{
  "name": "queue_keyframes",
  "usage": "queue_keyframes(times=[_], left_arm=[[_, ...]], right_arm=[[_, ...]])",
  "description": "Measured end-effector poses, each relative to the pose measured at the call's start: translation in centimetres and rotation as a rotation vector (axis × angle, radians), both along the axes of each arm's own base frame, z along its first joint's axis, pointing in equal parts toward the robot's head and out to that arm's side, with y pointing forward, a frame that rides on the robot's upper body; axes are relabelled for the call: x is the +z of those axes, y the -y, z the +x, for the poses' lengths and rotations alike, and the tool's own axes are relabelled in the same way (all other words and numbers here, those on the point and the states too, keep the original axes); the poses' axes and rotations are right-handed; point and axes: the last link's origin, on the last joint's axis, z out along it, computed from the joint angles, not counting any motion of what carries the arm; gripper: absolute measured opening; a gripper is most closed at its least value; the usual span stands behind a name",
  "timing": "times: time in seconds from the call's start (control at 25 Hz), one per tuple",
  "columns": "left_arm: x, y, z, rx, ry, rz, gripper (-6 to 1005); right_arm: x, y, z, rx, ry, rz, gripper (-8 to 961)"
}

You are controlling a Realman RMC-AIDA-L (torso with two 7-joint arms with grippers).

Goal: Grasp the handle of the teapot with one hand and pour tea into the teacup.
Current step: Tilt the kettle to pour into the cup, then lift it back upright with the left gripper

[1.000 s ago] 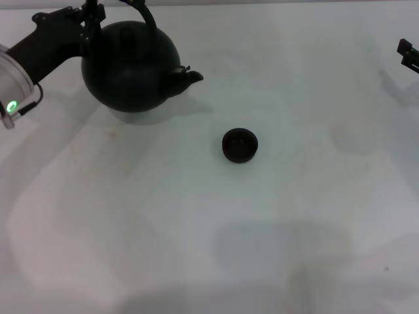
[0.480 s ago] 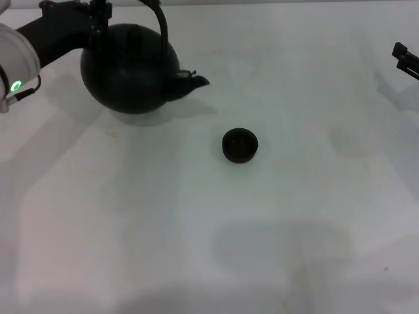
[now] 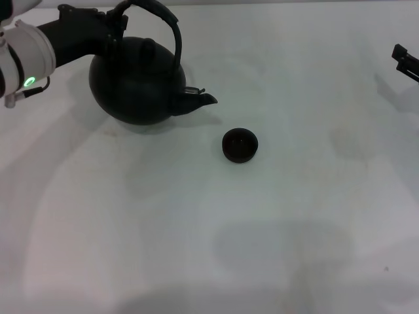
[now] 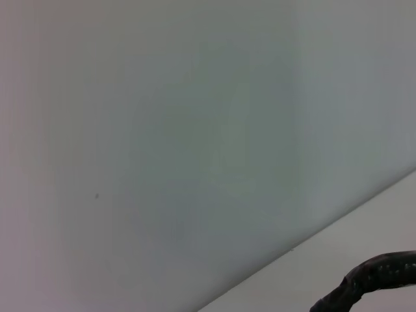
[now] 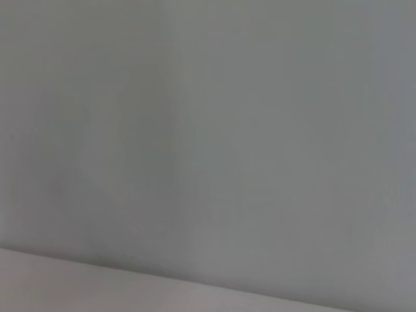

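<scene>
Head view: left hand point(image 3: 112, 27) clamped on the handle point(image 3: 160, 16); teapot point(image 3: 137, 82) just above the bench point(image 3: 196, 229), spout towards the teacup point(image 3: 239, 144) nearby. Looks heavy, rigid; grip on the hoop's left side. Right hand point(image 3: 406, 60) parked at the edge, fingers unreadable. Left wrist: only a handle sliver. Right wrist: nothing.

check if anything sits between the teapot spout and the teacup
Nothing visible does. Bare table lies between the teapot, held at its handle by the left tool, and the teacup.
</scene>
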Motion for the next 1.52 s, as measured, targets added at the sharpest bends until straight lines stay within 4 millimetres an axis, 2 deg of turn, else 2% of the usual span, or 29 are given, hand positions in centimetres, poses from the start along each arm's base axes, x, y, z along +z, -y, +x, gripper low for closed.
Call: queue_keyframes(times=[0.6, 1.52], left_arm=[[-0.1, -0.6, 2.2, -0.017, -0.15, -0.024, 105], [-1.3, -0.4, 3.9, -0.044, -0.247, -0.04, 106]], right_arm=[[-0.3, 0.4, 0.2, -0.007, -0.011, 0.011, 858], [-0.4, 0.8, 0.4, -0.008, -0.012, 0.007, 858]])
